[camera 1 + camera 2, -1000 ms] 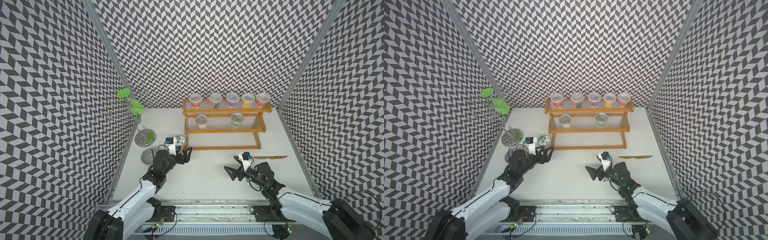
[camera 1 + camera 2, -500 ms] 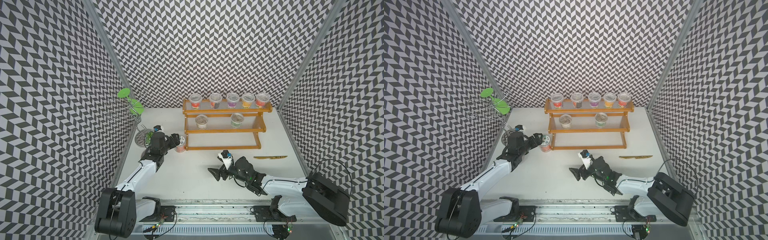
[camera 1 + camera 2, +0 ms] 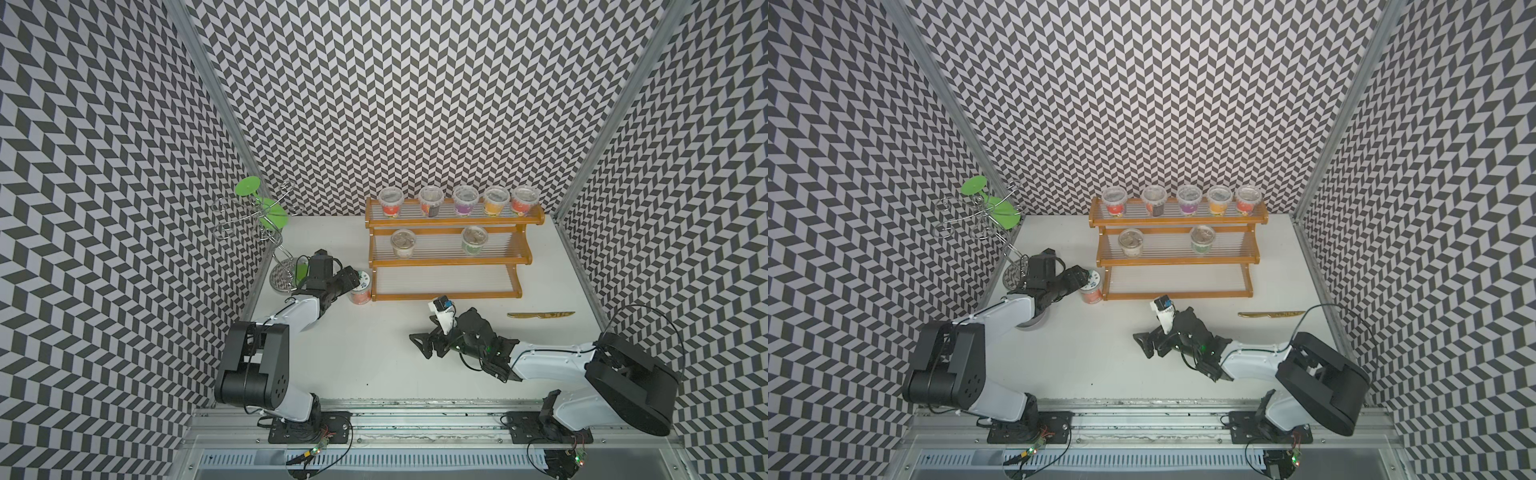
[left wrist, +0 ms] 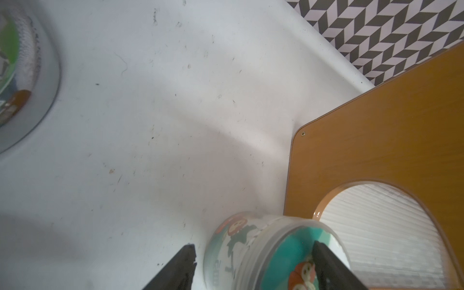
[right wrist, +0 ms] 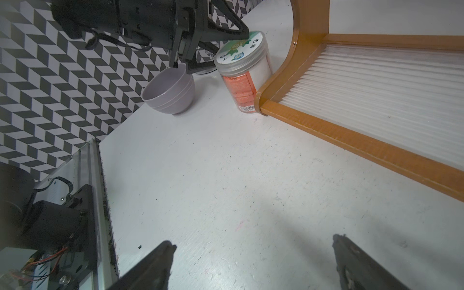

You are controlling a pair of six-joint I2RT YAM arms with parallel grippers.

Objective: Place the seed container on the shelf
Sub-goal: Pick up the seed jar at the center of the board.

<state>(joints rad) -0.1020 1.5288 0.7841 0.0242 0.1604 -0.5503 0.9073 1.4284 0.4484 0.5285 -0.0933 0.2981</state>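
Now the left gripper (image 3: 352,280) has reached the seed jar (image 5: 241,82), which stands on the table (image 3: 374,365) just beside the shelf's (image 3: 446,296) left end. Its jaws straddle the lid, narrowing but not clamped, so the grasp looks imminent. The right gripper (image 5: 253,242) hangs wide apart and empty.

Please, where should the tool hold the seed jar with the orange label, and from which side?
Hold the clear plastic seed jar with the orange label across its round wall just under the lid, coming from the side away from the orange-brown wooden shelf: it stands upright, right beside the shelf's end panel.
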